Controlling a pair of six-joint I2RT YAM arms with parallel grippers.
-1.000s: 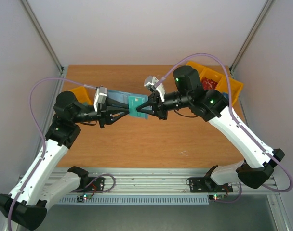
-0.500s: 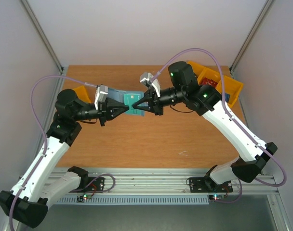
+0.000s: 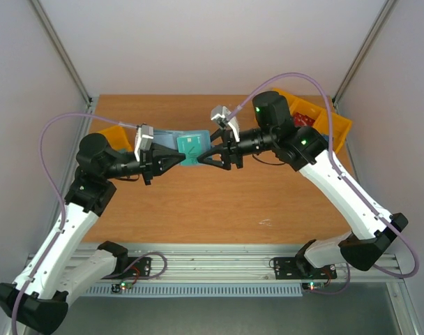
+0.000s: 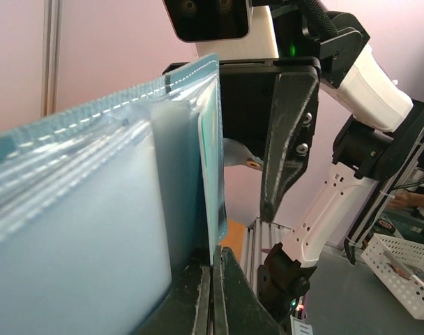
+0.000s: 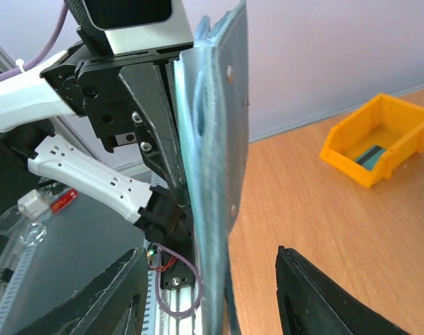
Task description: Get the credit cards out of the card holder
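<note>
My left gripper [image 3: 178,158] is shut on the lower edge of the teal-blue card holder [image 3: 191,147] and holds it upright above the table. In the left wrist view [image 4: 213,259] the holder [image 4: 93,209] fills the left, with pale blue lining and card slots. A thin teal sheet [image 4: 210,167] stands at its right edge; I cannot tell if it is a card. My right gripper [image 3: 206,158] is open, its jaws either side of the holder's end. In the right wrist view [image 5: 208,252] the holder [image 5: 215,153] stands edge-on between the spread fingers. A bluish-grey card [image 5: 369,155] lies in a yellow bin [image 5: 393,118].
A yellow bin [image 3: 118,135] sits at the table's left behind my left arm. Two more yellow bins [image 3: 334,129] stand at the back right, one holding red lumpy objects [image 3: 303,121]. Grey walls close in the table on three sides.
My right gripper, whose tips met at the holder half a second ago, has opened and drawn slightly right. The holder stays in my left gripper and has shifted a little.
</note>
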